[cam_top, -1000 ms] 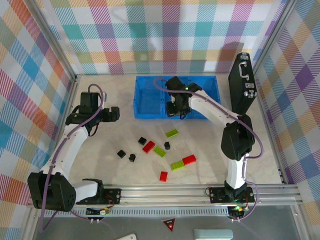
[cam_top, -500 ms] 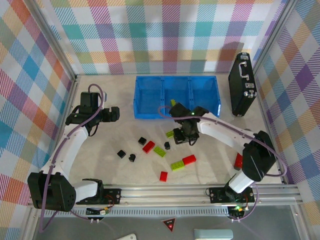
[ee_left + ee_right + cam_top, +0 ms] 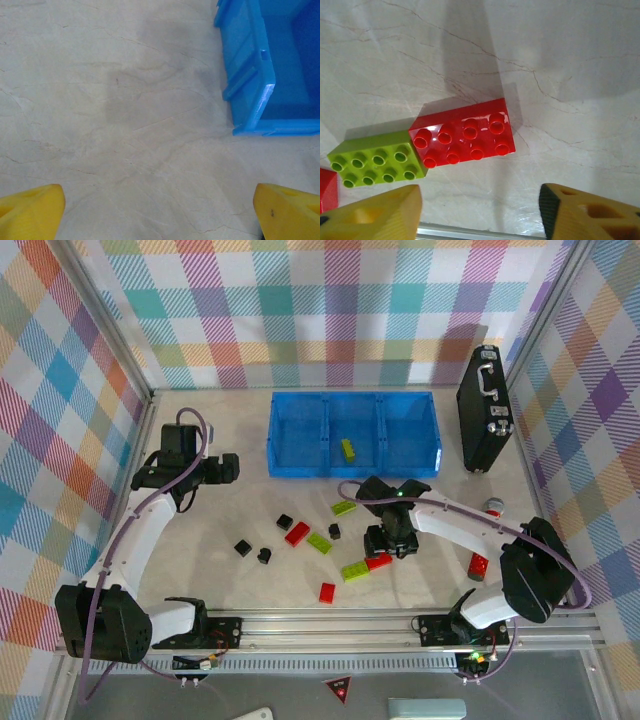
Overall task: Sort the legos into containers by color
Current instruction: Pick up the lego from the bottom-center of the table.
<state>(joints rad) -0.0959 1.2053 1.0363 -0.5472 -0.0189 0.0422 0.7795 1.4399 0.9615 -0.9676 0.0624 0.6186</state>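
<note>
My right jaws are wide open and hold nothing. Their yellow fingertips (image 3: 580, 212) sit low on each side. The flat red plastic brick with eight studs (image 3: 462, 139) lies on the pale counter (image 3: 560, 60) at 12 o'clock from them, just ahead.

A lime green studded brick (image 3: 377, 162) touches the red one at its 9 o'clock end. That is the tricky bit. If I come down a bit crooked, one jaw could catch the green brick too. Or it could bump the red one so it slides away. Then two colours might land in one box.

Further out, the bright blue plastic tray with three boxes (image 3: 355, 474) is at about 12 o'clock, well apart from me. One small green brick (image 3: 347, 448) lies in its middle box. The other loose bricks (image 3: 297, 533) lie at 9 o'clock.

My left jaws are wide open and empty too, near the tray's 9 o'clock end.

A second ago my right jaws were over the tray's middle box. Now they are down by the red brick. My left arm has not moved.
</note>
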